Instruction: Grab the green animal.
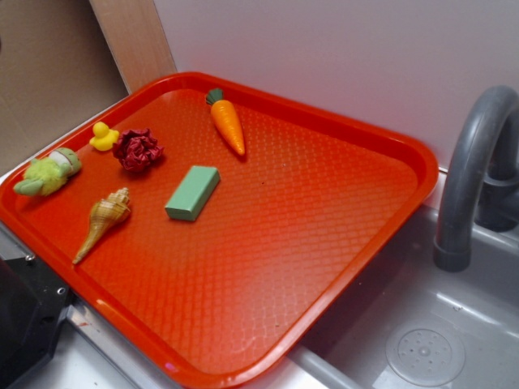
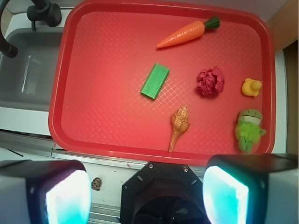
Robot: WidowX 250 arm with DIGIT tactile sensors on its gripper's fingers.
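Note:
The green animal is a fuzzy lime-green plush lying at the left edge of the red tray. In the wrist view the green animal sits in the tray's near right corner. My gripper hangs well above the counter, back from the tray's near rim, over the black robot base. Its two pale pads stand wide apart with nothing between them, so it is open. The plush lies just ahead of the right finger, far below. The gripper does not show in the exterior view.
On the tray are a yellow duck, a red crumpled ball, a seashell, a flat green block and a carrot. A sink with a grey faucet lies beside the tray.

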